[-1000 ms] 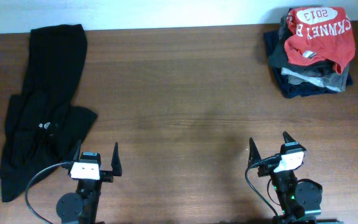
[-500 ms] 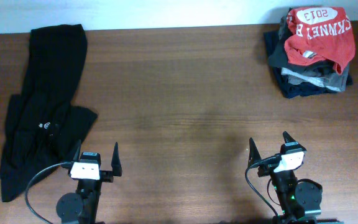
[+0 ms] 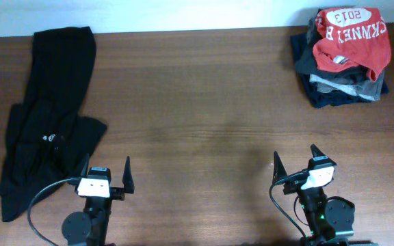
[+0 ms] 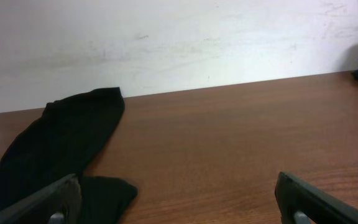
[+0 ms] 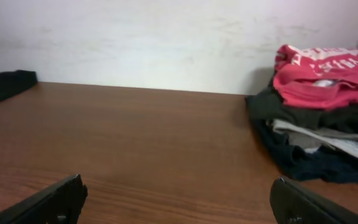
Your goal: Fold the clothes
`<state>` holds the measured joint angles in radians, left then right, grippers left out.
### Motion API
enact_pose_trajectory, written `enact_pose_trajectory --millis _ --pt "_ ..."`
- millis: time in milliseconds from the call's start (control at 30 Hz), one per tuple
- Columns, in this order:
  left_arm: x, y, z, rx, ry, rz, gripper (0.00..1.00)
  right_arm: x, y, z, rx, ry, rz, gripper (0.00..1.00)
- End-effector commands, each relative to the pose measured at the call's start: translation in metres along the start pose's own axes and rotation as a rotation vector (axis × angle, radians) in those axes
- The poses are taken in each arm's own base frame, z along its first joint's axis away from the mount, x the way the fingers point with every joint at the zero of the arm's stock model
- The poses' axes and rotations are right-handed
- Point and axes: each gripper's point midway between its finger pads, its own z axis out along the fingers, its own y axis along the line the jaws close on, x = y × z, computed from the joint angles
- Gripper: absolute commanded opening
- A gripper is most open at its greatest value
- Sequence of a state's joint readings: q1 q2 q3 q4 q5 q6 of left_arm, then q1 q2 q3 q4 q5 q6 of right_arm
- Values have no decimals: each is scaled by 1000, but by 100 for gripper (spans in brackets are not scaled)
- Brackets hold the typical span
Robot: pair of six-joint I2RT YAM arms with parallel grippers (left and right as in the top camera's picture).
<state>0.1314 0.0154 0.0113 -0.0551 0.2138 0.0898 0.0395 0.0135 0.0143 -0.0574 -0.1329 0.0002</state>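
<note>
The black shirt [image 3: 46, 116] sprawls down the left edge of the desk [image 3: 204, 123], its top end up by the far-left corner and its bulk bunched lower down, crumpled and twisted, not flat at all. The small white logo [image 3: 48, 139] faces up in the lower half, so I judge the front is showing there. It lies like something dropped, not arranged, and that means folding has not begun. It needs spreading first.

My left gripper [image 3: 107, 171] sits at the near edge, just beside the shirt's lower flap. Its jaws are spread wide with nothing between them. From its wrist view I see dark cloth running away towards the wall [image 4: 197, 37], with one fold lying just past my left finger. That arm is the natural one to take the first hold, being so near.

My right gripper [image 3: 296, 164] is parked at the near edge too, over on the right and well apart from the shirt. Its jaws are spread and empty as well. Between shirt and right arm there's a broad stretch of bare wood, and I reckon that is where the cloth should be drawn out flat.

Up at the far-right corner sits a stack, the red shirt [image 3: 351, 34] slumped on top of grey and navy garments [image 3: 340, 89]. It's set out of the way there, clear of my working ground, and not my business now.
</note>
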Motion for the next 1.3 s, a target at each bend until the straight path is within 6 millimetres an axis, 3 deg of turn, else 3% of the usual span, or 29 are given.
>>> enact_pose_trajectory --millis 0,133,367,733,1067,1267 --pt "-2 -4 -1 21 -11 18 99 -11 11 -1 -62 -52 0 99" --pt "-7 -12 -1 69 -33 22 99 -41 24 -5 -132 -178 -26 99" --pt "-33 -11 -4 67 -108 16 99 -59 32 -12 -181 -210 -38 99" --pt "-46 -7 6 80 44 -24 99 -101 37 -8 -212 -169 -32 99" --pt "-77 5 50 110 406 -117 99 -105 41 40 -272 225 68 99" --pt "-68 12 83 141 668 -158 99 -106 38 71 -271 495 142 99"
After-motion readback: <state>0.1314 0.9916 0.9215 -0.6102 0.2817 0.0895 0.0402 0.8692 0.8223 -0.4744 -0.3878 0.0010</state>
